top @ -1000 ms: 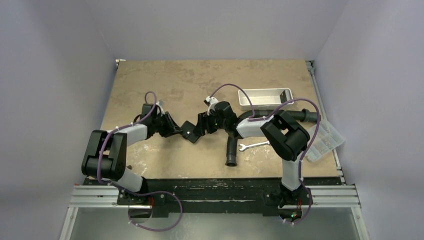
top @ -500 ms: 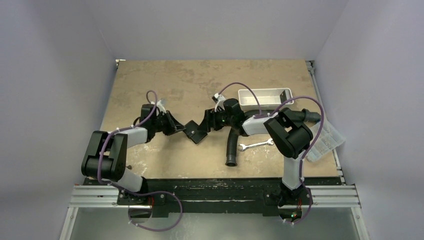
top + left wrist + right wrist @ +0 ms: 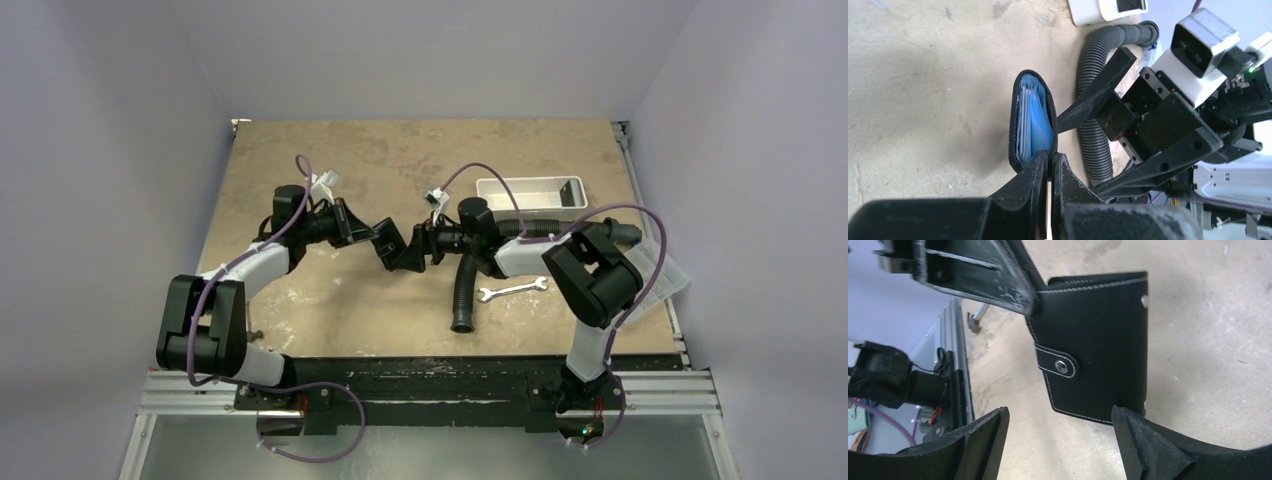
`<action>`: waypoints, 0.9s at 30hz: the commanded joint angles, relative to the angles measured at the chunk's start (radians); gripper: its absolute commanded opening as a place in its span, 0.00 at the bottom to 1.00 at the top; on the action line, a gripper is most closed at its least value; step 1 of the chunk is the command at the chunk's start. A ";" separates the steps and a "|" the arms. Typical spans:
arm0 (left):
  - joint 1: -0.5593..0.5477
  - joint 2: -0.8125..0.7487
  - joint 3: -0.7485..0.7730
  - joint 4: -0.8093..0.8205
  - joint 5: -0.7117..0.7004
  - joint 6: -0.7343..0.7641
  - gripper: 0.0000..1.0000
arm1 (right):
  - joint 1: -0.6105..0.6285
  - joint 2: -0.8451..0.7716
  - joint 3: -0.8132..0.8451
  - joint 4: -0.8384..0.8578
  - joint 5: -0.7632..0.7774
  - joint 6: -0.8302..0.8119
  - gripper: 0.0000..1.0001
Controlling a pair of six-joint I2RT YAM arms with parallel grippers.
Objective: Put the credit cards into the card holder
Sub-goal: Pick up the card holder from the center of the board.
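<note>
The black card holder (image 3: 389, 243) hangs above the table's middle, held by one cover. In the left wrist view it (image 3: 1015, 115) is edge-on and slightly open, with thin bluish plastic sleeves (image 3: 1032, 122) between its covers. My left gripper (image 3: 368, 233) (image 3: 1050, 161) is shut on the holder's right cover. My right gripper (image 3: 408, 254) (image 3: 1060, 412) is wide open just right of the holder. In the right wrist view the holder's stitched face (image 3: 1098, 340), with strap and stud, fills the space ahead of my fingers (image 3: 983, 440). No loose card shows.
A black corrugated hose (image 3: 465, 290) lies right of centre, also in the left wrist view (image 3: 1093, 125). A silver wrench (image 3: 513, 290) lies beside it. A white tray (image 3: 530, 195) stands at the back right. A clear compartment box (image 3: 665, 275) sits at the right edge.
My left gripper has lifted the holder up and away from the near edge. My right arm has risen a little, its gripper open beside the holder.
</note>
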 commanded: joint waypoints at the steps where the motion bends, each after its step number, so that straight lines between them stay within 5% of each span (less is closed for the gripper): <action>1: 0.006 -0.055 0.052 -0.015 0.126 0.080 0.00 | -0.027 -0.081 -0.045 0.131 -0.060 -0.030 0.86; 14: -0.035 -0.151 0.020 0.100 0.245 0.043 0.00 | -0.136 -0.060 -0.143 0.482 -0.260 0.149 0.83; 21: -0.078 -0.149 0.027 0.127 0.272 0.042 0.00 | -0.135 -0.031 -0.161 0.650 -0.287 0.248 0.72; 27: -0.092 -0.145 0.029 0.125 0.280 0.045 0.00 | -0.136 -0.020 -0.171 0.741 -0.313 0.294 0.47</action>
